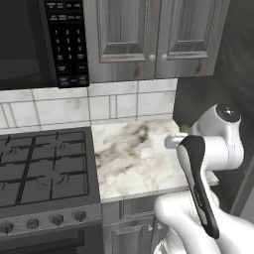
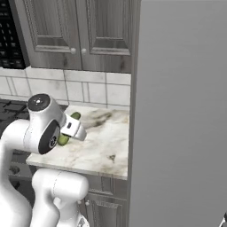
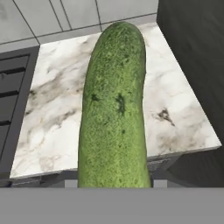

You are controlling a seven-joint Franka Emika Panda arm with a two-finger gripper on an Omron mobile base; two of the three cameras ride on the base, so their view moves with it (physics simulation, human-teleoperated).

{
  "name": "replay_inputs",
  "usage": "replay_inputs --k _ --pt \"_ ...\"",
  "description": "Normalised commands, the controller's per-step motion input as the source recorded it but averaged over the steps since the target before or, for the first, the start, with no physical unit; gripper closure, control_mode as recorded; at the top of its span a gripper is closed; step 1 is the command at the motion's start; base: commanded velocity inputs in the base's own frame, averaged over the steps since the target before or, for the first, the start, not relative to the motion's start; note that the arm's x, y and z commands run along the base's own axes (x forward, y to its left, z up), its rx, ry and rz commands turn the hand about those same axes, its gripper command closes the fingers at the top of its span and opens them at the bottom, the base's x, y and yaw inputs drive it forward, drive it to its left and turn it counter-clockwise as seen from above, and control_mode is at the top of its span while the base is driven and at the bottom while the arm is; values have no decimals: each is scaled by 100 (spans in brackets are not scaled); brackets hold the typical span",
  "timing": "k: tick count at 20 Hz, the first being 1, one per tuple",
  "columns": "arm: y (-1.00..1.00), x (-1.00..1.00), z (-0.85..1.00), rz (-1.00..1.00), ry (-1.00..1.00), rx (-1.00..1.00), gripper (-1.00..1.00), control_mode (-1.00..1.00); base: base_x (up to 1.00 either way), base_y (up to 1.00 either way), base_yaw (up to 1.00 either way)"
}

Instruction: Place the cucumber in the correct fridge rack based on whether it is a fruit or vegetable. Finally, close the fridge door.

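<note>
My pincer (image 2: pixel 71 126) is closed around the cucumber (image 3: pixel 114 109), lifted above the marble surface (image 1: pixel 134 158). Its long axis lies across the pincer; the fridge door (image 2: pixel 181 111) stands to my right.

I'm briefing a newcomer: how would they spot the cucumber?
Find the marble counter between the stove and the grey fridge side. Above it the gripper holds the cucumber, the one dark green, bumpy oblong thing there.
</note>
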Motion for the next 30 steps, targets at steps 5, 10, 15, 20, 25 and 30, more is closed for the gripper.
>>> replay_inputs --k 5,10,15,20,25,30 --pt "14 -25 -13 0 -1 -3 100 -100 0 0 0" --pt "6 0 -29 0 3 0 100 100 -6 8 0" --pt "0 0 0 0 0 0 100 100 -97 59 0" --pt "0 0 0 0 0 0 100 100 -100 57 0" --pt "0 0 0 0 0 0 100 100 -81 27 -2" --pt "0 0 0 0 0 0 100 100 -65 -28 -52"
